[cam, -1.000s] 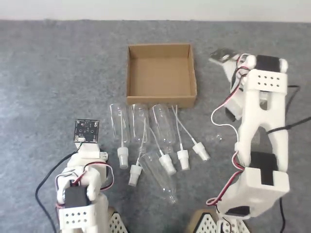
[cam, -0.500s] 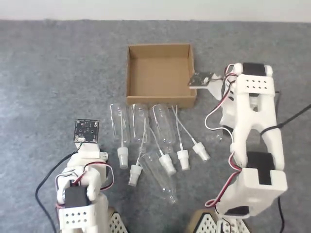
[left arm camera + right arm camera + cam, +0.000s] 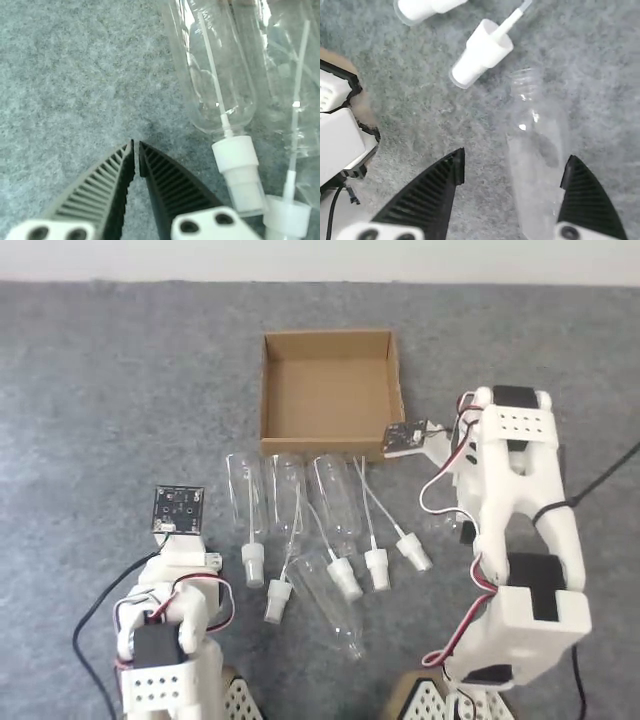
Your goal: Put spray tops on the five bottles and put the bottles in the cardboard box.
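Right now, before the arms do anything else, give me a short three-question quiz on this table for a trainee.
1. True or false: the left gripper is shut with nothing in it.
2. Pick one: in its wrist view, what lies between the open right gripper fingers? A, a spoon; B, a clear bottle; C, nothing.
3. Fill in: the number of bottles inside the cardboard box is ____.
Key: 1 true; 2 B; 3 zero.

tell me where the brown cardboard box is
In the high view, the brown cardboard box sits far centre on the grey carpet, just beyond the row of clear plastic bottles.
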Robot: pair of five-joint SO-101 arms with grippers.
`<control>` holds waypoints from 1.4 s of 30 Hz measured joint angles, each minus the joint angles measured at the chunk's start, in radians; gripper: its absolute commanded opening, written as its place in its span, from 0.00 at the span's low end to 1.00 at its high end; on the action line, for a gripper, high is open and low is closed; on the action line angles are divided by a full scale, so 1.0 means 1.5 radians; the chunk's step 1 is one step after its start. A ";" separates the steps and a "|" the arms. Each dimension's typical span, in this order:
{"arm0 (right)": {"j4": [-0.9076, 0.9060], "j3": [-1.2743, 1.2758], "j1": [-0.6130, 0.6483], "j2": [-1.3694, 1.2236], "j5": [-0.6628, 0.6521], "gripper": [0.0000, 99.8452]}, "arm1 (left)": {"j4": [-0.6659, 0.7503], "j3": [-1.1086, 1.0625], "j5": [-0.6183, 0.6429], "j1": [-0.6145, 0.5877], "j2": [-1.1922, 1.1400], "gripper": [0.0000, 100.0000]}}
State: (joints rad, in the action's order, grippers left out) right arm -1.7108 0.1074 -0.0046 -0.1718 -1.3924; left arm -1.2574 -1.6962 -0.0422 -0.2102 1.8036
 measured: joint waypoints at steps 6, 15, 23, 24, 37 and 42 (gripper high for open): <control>0.024 0.061 0.006 0.073 -0.013 0.29 | 0.000 0.000 0.000 0.000 0.000 0.02; 0.152 0.206 0.050 0.145 -0.014 0.29 | 0.000 0.000 0.000 0.000 0.000 0.02; 0.185 0.223 0.050 0.145 -0.014 0.29 | 0.000 0.000 0.000 0.000 0.000 0.02; 0.192 0.223 0.050 0.145 -0.014 0.29 | 0.000 0.000 0.000 0.000 0.000 0.02; 0.251 0.223 0.025 0.054 -0.014 0.29 | 0.000 0.000 0.000 0.000 0.000 0.02; 0.266 0.223 0.009 0.054 -0.014 0.29 | 0.000 0.000 0.000 0.000 0.000 0.02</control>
State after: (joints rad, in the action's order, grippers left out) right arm -1.3119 0.4419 0.0092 -0.0905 -1.4139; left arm -1.2574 -1.6962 -0.0422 -0.2102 1.8036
